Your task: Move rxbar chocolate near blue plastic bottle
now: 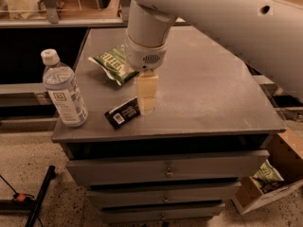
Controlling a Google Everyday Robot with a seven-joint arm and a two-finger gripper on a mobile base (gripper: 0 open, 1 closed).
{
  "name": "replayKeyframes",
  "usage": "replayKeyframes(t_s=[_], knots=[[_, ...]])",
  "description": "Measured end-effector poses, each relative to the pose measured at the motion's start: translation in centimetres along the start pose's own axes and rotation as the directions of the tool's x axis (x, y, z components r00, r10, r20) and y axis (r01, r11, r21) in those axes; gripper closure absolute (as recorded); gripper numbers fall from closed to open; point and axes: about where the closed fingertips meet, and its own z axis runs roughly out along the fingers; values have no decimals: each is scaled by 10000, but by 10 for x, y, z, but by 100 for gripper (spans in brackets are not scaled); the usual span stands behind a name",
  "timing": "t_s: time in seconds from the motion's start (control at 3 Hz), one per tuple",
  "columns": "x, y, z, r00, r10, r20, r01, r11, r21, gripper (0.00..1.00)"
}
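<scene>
Black-wrapped, the rxbar chocolate [122,113] lies flat near the front edge of the grey metal cabinet top [213,93], its white label patch towards the front. The gripper [146,109] hangs straight down from the white arm, its pale tip at the bar's right end, touching or just over it. Whether the gripper is open or closed on the bar cannot be told. The blue plastic bottle [64,91] stands upright at the front left corner, near the bar but apart. A green chip bag [112,65] lies behind.
</scene>
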Motion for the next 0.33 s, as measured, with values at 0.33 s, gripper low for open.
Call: replayKeyframes(t_s=[0.33], knots=[[0,0,0,10000,0,0,0,10000,1,0]])
